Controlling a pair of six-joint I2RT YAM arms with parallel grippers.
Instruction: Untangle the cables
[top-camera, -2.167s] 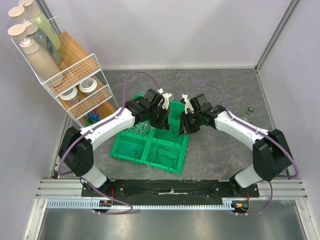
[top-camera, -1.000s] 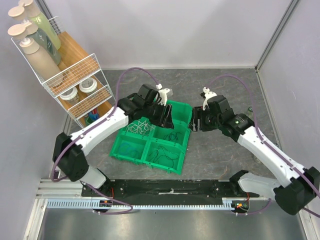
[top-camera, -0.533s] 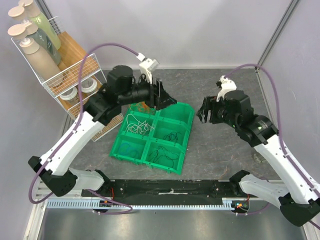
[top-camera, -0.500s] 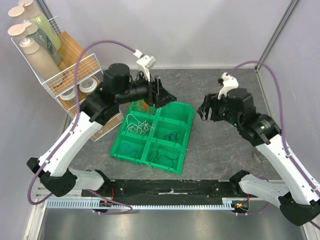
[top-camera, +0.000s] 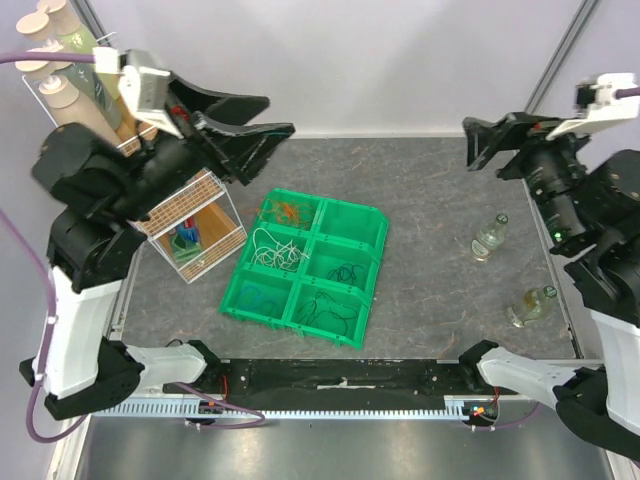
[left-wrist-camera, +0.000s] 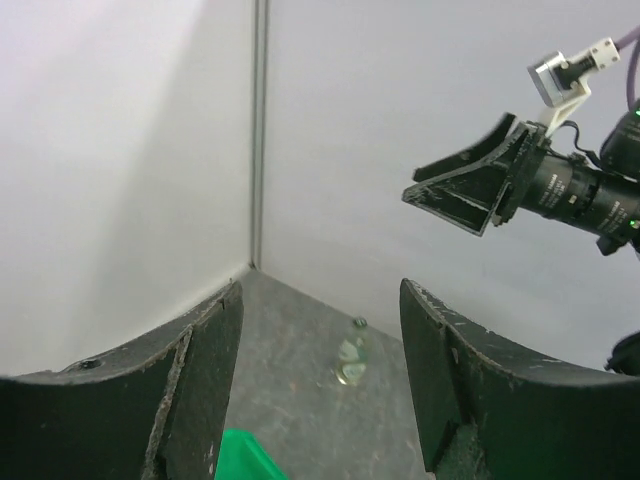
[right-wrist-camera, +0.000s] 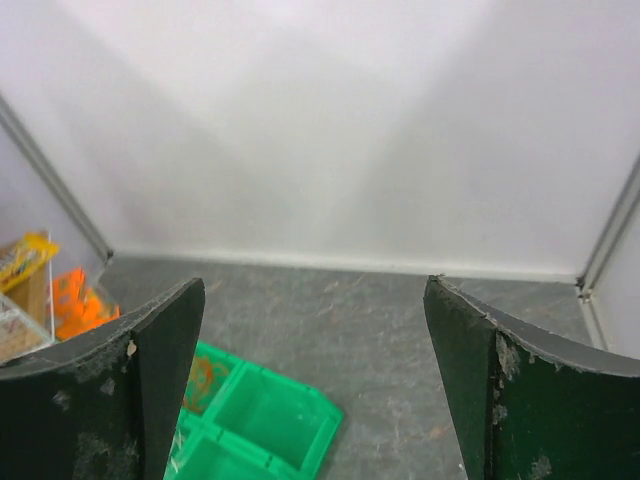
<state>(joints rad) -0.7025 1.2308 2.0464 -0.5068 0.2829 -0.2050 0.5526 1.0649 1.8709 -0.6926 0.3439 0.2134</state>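
Green tray (top-camera: 374, 280) — six compartments (top-camera: 355, 226), two glass bottles (top-camera: 488, 236) (top-camera: 530, 305)

From above, the raised left arm (top-camera: 90, 190) blocks much of the wire rack (top-camera: 190, 197), and the bottles (top-camera: 65, 95) on it run off the far-left corner. The right arm (top-camera: 610, 230) is cut by the right edge. The cables (top-camera: 278, 250) in the green tray (top-camera: 355, 225) are too thin to tell how they cross. In the right wrist view the tray runs off the bottom edge behind a finger (right-wrist-camera: 100, 400) of the right pincer (right-wrist-camera: 312, 283).
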